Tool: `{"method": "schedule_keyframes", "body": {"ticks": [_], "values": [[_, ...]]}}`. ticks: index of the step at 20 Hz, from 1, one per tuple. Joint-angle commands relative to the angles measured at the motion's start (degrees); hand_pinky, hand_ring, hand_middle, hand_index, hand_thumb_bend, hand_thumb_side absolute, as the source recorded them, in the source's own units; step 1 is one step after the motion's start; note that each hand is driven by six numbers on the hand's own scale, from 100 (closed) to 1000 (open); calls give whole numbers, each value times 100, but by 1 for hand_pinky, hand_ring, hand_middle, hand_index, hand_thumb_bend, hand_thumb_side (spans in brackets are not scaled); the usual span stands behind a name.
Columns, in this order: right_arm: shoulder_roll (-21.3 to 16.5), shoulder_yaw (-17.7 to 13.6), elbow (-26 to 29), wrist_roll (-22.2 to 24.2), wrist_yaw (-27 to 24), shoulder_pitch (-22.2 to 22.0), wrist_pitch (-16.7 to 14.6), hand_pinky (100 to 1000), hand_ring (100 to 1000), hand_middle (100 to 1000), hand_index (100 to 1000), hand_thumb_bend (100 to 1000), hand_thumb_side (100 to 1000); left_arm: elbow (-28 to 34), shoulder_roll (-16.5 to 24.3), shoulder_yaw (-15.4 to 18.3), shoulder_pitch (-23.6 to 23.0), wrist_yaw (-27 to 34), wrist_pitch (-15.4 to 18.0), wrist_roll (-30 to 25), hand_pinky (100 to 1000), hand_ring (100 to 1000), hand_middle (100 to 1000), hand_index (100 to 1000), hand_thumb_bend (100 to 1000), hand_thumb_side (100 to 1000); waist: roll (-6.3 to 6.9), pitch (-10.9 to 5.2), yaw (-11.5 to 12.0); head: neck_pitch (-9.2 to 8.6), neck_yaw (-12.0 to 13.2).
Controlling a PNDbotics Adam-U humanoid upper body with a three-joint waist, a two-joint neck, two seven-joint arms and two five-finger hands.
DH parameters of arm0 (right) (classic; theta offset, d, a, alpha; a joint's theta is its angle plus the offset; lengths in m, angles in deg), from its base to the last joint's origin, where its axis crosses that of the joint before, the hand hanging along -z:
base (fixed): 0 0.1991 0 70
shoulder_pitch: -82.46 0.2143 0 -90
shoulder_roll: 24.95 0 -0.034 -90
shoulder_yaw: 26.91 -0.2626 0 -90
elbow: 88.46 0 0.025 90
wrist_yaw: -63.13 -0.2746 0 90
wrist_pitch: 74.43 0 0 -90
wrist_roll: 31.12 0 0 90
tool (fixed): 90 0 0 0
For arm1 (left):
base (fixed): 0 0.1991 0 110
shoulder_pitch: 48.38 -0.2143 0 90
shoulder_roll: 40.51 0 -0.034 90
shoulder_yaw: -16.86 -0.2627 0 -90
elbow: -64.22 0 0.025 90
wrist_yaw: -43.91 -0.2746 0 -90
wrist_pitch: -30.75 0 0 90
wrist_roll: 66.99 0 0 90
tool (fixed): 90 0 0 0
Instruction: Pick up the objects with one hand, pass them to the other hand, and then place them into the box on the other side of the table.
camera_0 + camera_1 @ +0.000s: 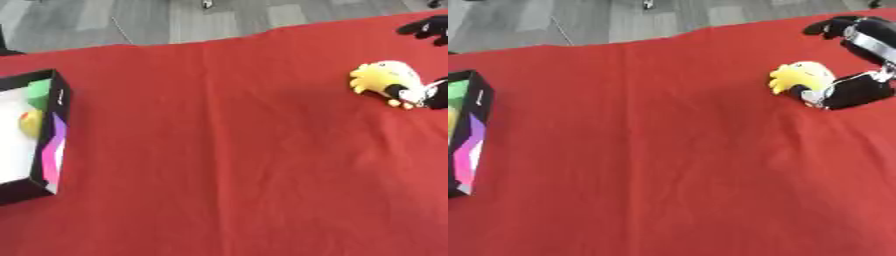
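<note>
A red cloth covers my worktop, with the black box at its left edge, white inside and holding a green and a yellow thing. Well apart from it, at the far right, my right hand hovers by the yellow plush toy, fingers wide open. A dark shape lies beyond it.
</note>
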Motion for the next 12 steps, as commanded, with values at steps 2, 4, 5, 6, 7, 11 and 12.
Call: {"method": "schedule_keyframes", "body": {"ticks": [2,4,5,6,7,11,12], "values": [[-181,-170,-90,-120,89,-91,80,889,935,907,937,356,334,182,132,34,56,10,-27,-22,772,800,620,700,100,679,-107,3,37,-104,-83],[-160,-203,-135,-143,134,-166,114,890,937,910,936,342,336,218,135,34,46,9,-35,-28,773,800,620,700,100,678,-111,35,72,-113,-119],[-148,-223,-160,-157,150,-204,129,892,938,911,936,340,336,235,134,36,40,9,-38,-27,773,800,620,700,100,678,-115,50,93,-115,-141],[-136,-244,-185,-170,164,-244,140,893,939,912,936,339,334,256,133,41,31,8,-39,-22,773,800,620,700,100,678,-120,67,115,-117,-165],[-125,-268,-203,-184,174,-282,147,893,939,914,936,336,336,277,134,45,17,8,-39,-18,773,800,620,700,100,679,-124,80,131,-114,-183],[-91,-349,-264,-233,155,-394,155,894,942,919,940,330,349,354,137,66,-36,17,-47,1,773,801,620,699,100,682,-152,141,190,-140,-232],[-85,-364,-272,-238,152,-410,155,894,942,920,940,330,350,367,133,69,-37,20,-52,7,773,801,620,699,100,682,-158,158,200,-161,-244]]}}
